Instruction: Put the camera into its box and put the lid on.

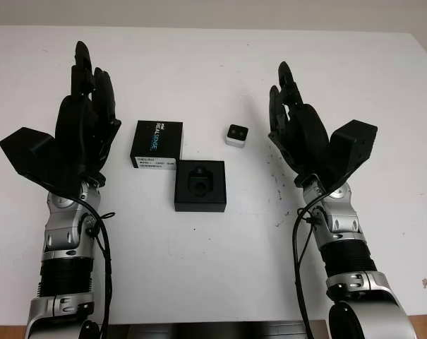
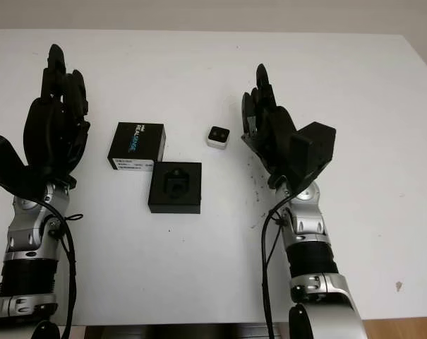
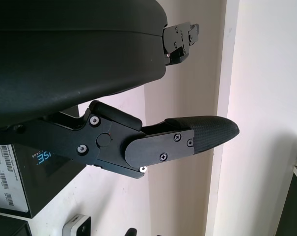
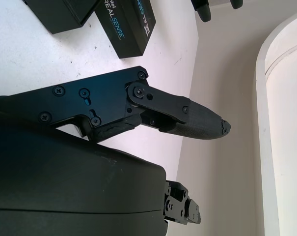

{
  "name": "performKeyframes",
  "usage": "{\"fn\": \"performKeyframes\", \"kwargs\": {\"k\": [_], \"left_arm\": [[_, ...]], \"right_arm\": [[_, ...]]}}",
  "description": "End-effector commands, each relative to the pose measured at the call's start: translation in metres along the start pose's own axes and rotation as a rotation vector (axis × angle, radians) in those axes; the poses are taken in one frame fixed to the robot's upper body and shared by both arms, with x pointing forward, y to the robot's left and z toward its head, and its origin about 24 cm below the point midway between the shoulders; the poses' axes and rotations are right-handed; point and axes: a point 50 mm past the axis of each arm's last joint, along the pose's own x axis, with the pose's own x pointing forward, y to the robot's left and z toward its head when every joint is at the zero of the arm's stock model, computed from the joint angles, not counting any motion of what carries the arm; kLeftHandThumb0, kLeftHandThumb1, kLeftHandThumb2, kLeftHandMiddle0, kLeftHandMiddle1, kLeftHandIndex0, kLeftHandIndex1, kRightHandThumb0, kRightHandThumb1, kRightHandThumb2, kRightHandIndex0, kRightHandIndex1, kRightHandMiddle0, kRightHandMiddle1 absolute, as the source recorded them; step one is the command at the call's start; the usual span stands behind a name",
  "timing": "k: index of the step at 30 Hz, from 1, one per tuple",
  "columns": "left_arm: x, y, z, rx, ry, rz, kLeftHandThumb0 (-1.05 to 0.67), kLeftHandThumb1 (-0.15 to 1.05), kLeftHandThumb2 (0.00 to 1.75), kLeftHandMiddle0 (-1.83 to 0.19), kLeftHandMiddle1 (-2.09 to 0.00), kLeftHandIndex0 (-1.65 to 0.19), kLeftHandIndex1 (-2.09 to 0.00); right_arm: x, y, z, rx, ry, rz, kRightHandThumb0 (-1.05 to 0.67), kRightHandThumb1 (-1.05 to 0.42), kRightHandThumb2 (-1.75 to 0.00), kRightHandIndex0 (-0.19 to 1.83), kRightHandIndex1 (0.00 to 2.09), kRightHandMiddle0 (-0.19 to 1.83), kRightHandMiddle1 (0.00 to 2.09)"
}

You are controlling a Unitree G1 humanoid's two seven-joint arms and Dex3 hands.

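Toward the worktop's right side the right hand [image 1: 298,131] hovers open, holding nothing, near the camera [image 1: 236,134]; the left hand [image 1: 86,123] is open on the left side. Nothing is grasped yet: the next move is probably to pick the camera. It lies mid-worktop, lenses up, long axis left-right, behind the box [image 1: 200,186], beside the lid [image 1: 157,143].

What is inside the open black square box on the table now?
The open black square box holds a black insert with an empty moulded recess; what lies beneath the insert is covered. The small white camera sits on the white table, apart from it.
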Motion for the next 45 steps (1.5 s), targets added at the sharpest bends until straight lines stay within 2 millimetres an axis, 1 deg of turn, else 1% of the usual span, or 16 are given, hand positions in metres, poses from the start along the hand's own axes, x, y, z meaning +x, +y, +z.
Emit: {"fn": "performKeyframes", "kwargs": {"k": [1, 12, 18, 22, 24, 26, 27, 28, 30, 32, 33, 36, 39, 41, 43, 45], "left_arm": [[0.004, 0.000, 0.006, 0.009, -0.021, -0.003, -0.72, 1.05, 0.58, 0.19, 0.00, 0.19, 0.00], [0.002, -0.001, 0.003, -0.007, -0.020, 0.001, -0.71, 1.05, 0.60, 0.19, 0.00, 0.19, 0.00], [0.002, -0.001, 0.004, 0.007, -0.023, -0.004, -0.72, 1.05, 0.59, 0.19, 0.00, 0.19, 0.00], [0.002, -0.001, 0.004, 0.013, -0.019, -0.003, -0.73, 1.05, 0.58, 0.19, 0.00, 0.19, 0.00], [0.002, 0.000, 0.004, 0.007, -0.018, -0.001, -0.73, 1.05, 0.59, 0.19, 0.00, 0.19, 0.00], [0.001, 0.001, 0.004, 0.002, -0.014, 0.001, -0.73, 1.05, 0.59, 0.19, 0.00, 0.19, 0.00], [0.001, 0.001, 0.004, 0.003, -0.014, 0.002, -0.73, 1.05, 0.58, 0.19, 0.00, 0.19, 0.00], [0.001, 0.001, 0.004, 0.004, -0.015, 0.003, -0.72, 1.05, 0.59, 0.19, 0.00, 0.19, 0.00], [0.001, 0.002, 0.004, 0.004, -0.015, 0.003, -0.72, 1.05, 0.59, 0.19, 0.00, 0.19, 0.00], [0.001, 0.002, 0.004, 0.004, -0.015, 0.002, -0.72, 1.05, 0.57, 0.19, 0.00, 0.19, 0.00], [0.001, 0.002, 0.004, 0.005, -0.015, 0.001, -0.72, 1.05, 0.57, 0.19, 0.00, 0.19, 0.00], [0.001, 0.001, 0.003, 0.005, -0.015, 0.000, -0.72, 1.05, 0.58, 0.19, 0.00, 0.19, 0.00], [0.000, 0.001, 0.003, 0.002, -0.013, 0.004, -0.73, 1.05, 0.57, 0.19, 0.00, 0.19, 0.00], [0.000, 0.000, 0.002, 0.003, -0.012, 0.004, -0.72, 1.05, 0.57, 0.19, 0.00, 0.19, 0.00], [0.000, 0.000, 0.002, 0.003, -0.011, 0.004, -0.72, 1.05, 0.58, 0.19, 0.00, 0.19, 0.00], [0.000, -0.001, 0.002, 0.012, -0.007, 0.006, -0.71, 1.05, 0.60, 0.19, 0.00, 0.19, 0.00]], "right_arm": [[0.004, 0.001, 0.007, -0.001, -0.030, 0.004, -0.70, -1.05, -0.70, -0.19, 0.00, -0.19, 0.00], [0.001, -0.001, 0.005, -0.011, -0.026, 0.004, -0.70, -1.05, -0.69, -0.19, 0.00, -0.19, 0.00], [0.004, -0.006, 0.012, -0.030, -0.045, 0.012, -0.69, -1.05, -0.66, -0.19, 0.00, -0.19, 0.00], [0.013, -0.016, 0.029, -0.040, -0.054, 0.049, -0.66, -1.05, -0.46, -0.19, 0.00, -0.18, 0.01], [0.019, -0.023, 0.041, -0.094, -0.067, 0.053, -0.63, -1.05, -0.28, -0.09, 0.06, -0.06, 0.08], [0.027, -0.030, 0.056, -0.208, -0.092, 0.057, -0.59, -1.03, -0.15, 0.06, 0.13, 0.06, 0.14], [0.034, -0.034, 0.066, -0.303, -0.093, 0.081, -0.57, -1.00, -0.11, 0.14, 0.17, 0.12, 0.18], [0.039, -0.038, 0.077, -0.403, -0.093, 0.104, -0.54, -0.94, -0.07, 0.21, 0.21, 0.11, 0.38], [0.047, -0.043, 0.095, -0.627, -0.109, 0.131, -0.49, -0.86, -0.04, 0.30, 0.26, 0.11, 0.61], [0.053, -0.043, 0.106, -0.825, -0.135, 0.148, -0.50, -0.82, -0.03, 0.36, 0.29, 0.14, 0.67], [0.056, -0.043, 0.111, -0.929, -0.151, 0.163, -0.46, -0.79, -0.03, 0.37, 0.30, 0.17, 0.70], [0.060, -0.041, 0.119, -1.145, -0.171, 0.198, -0.42, -0.76, -0.03, 0.36, 0.29, 0.17, 0.71], [0.063, -0.037, 0.125, -1.446, -0.217, 0.255, -0.40, -0.73, -0.03, 0.37, 0.29, 0.18, 0.71], [0.064, -0.034, 0.127, -1.613, -0.249, 0.301, -0.41, -0.74, -0.05, 0.37, 0.27, 0.20, 0.65], [0.064, -0.033, 0.126, -1.718, -0.283, 0.335, -0.39, -0.73, -0.05, 0.39, 0.26, 0.26, 0.56], [0.063, -0.032, 0.124, -1.825, -0.319, 0.377, -0.37, -0.73, -0.05, 0.42, 0.21, 0.34, 0.41]]}}
